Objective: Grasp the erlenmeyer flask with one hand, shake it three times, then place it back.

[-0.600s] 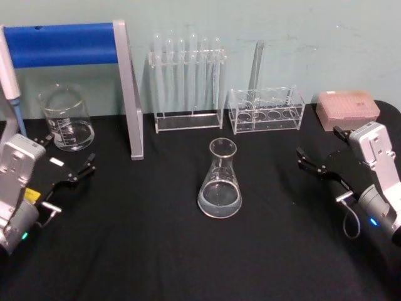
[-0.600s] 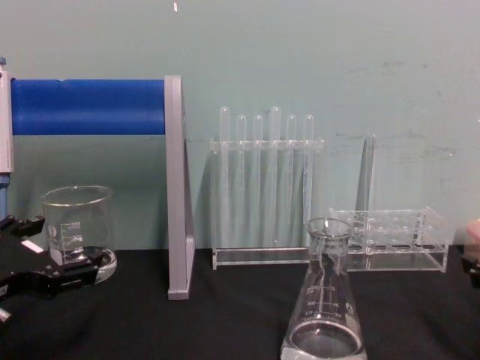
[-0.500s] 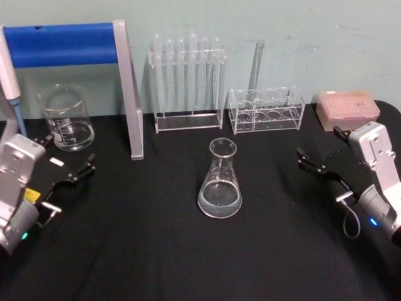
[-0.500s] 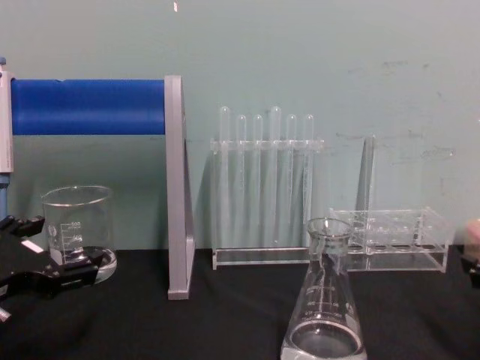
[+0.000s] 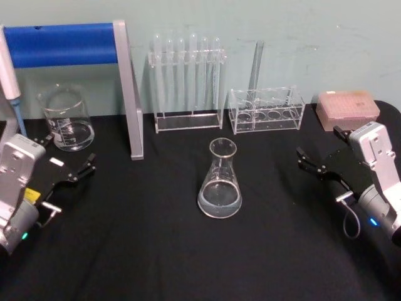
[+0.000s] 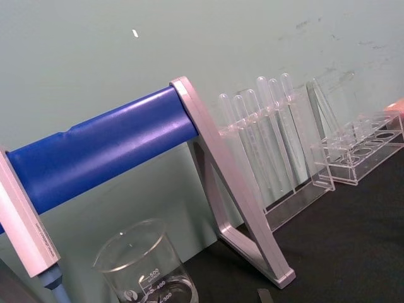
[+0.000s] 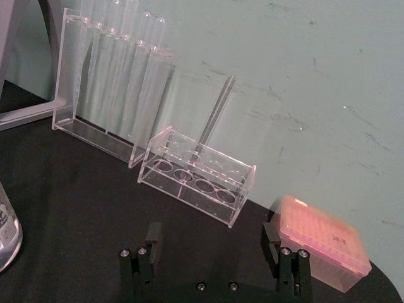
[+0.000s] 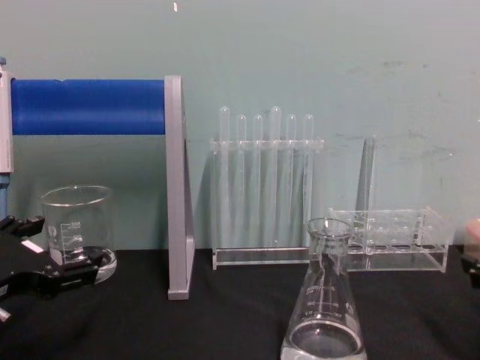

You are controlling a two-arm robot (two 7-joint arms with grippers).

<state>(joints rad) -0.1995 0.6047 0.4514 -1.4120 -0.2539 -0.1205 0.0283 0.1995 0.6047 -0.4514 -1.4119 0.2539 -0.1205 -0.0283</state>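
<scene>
Left gripper (image 5: 69, 149), fingers spread, sits low at the black table's (image 5: 156, 251) left edge near the beaker (image 5: 66, 119). The right gripper (image 5: 319, 149) is likewise spread at the right. The erlenmeyer flask (image 5: 220, 182) stands upright mid-table, well apart from both.

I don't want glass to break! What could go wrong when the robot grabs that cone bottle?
The erlenmeyer flask is smooth, sloped glass, so it might slip from the open right gripper or open left gripper. Shaken too far back, it could knock the test tube rack behind it.
</scene>
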